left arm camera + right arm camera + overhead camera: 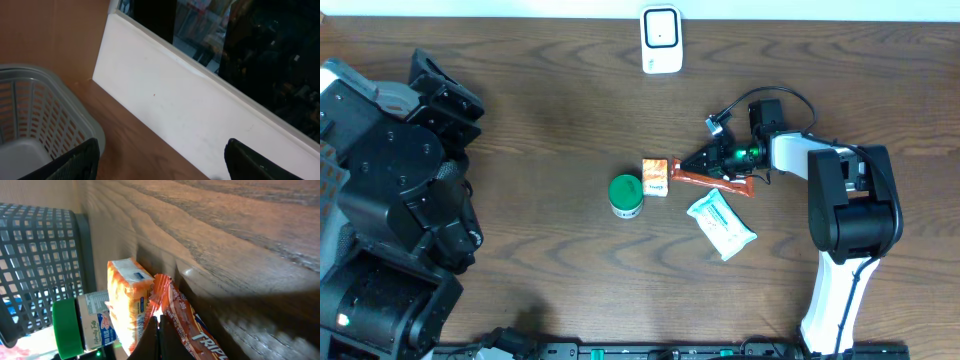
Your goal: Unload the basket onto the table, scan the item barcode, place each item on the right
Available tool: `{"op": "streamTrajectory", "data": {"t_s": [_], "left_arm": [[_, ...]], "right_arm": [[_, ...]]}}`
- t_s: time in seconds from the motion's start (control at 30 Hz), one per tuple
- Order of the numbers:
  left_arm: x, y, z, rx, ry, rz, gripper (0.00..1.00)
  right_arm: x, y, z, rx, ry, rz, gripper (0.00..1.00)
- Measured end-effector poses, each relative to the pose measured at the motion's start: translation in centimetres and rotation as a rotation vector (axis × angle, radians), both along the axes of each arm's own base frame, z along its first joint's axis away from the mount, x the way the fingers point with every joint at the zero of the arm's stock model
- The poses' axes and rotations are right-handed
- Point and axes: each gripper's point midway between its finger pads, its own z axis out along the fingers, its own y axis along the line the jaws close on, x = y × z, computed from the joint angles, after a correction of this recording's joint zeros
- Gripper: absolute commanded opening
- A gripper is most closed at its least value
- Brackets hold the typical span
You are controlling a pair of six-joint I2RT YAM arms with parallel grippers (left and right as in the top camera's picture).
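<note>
Dark wood tbl (540, 110), white wall (170, 105) behind

Premises assessed as a robotics test bench arranged as a mock shop checkout. Grounds: two robot arms, left arm (390, 200) and right arm (850, 210), stand at a wood-grain table (540, 120). A white scanner (661, 40) stands at its far edge. Retail goods lie mid-table: a green-lidded tub (626, 195), an orange carton (655, 176), a red snack bar (715, 181) and a white packet (720, 224). A pale mesh basket (45, 110) sits by a white sill (200, 110) under dark glass (270, 50).
</note>
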Motion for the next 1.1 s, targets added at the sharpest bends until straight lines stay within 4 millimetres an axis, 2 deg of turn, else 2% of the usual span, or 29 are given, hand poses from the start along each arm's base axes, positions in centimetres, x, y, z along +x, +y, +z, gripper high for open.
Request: {"op": "streamTrajectory", "data": {"t_s": [0.1,0.13,0.17,0.2,0.23,0.27,0.37,0.47,0.53,0.6,0.77,0.97,1.1], "left_arm": [[0.0,0.0,0.0,0.000,0.000,0.000,0.80],[0.0,0.0,0.0,0.000,0.000,0.000,0.80],[0.0,0.0,0.0,0.000,0.000,0.000,0.80],[0.0,0.0,0.0,0.000,0.000,0.000,0.80],[0.0,0.0,0.0,0.000,0.000,0.000,0.80],[0.0,0.0,0.0,0.000,0.000,0.000,0.80],[0.0,0.0,0.0,0.000,0.000,0.000,0.80],[0.0,0.0,0.0,0.000,-0.001,0.000,0.80],[0.0,0.0,0.0,0.000,-0.001,0.000,0.80],[0.0,0.0,0.0,-0.001,-0.001,0.000,0.80],[-0.1,0.0,0.1,-0.002,-0.004,0.000,0.80],[-0.2,0.1,0.2,-0.003,-0.007,0.000,0.80],[-0.5,0.2,0.4,-0.007,-0.017,0.000,0.80]], "right_arm": [[0.1,-0.1,0.1,-0.014,-0.004,0.000,0.01],[0.2,-0.2,0.2,-0.025,-0.005,-0.001,0.06],[0.1,-0.3,0.3,-0.037,-0.002,-0.001,0.17],[-0.1,-0.7,0.6,-0.060,0.003,0.000,0.45],[-0.2,-1.3,1.3,-0.098,-0.010,-0.004,0.87],[-0.2,-2.0,1.9,-0.127,-0.026,-0.006,0.99],[-0.5,-4.4,4.7,-0.239,-0.135,0.013,0.99],[-0.6,-6.9,9.2,-0.395,-0.337,0.058,0.99],[-1.1,-7.8,10.5,-0.474,-0.402,0.096,0.99],[-1.9,-8.7,10.1,-0.542,-0.410,0.144,0.99],[-3.0,-12.0,6.9,-0.751,-0.361,0.243,0.98],[-3.2,-13.7,6.2,-0.853,-0.351,0.266,0.96],[-3.8,-14.2,5.5,-0.880,-0.331,0.280,0.89]]}}
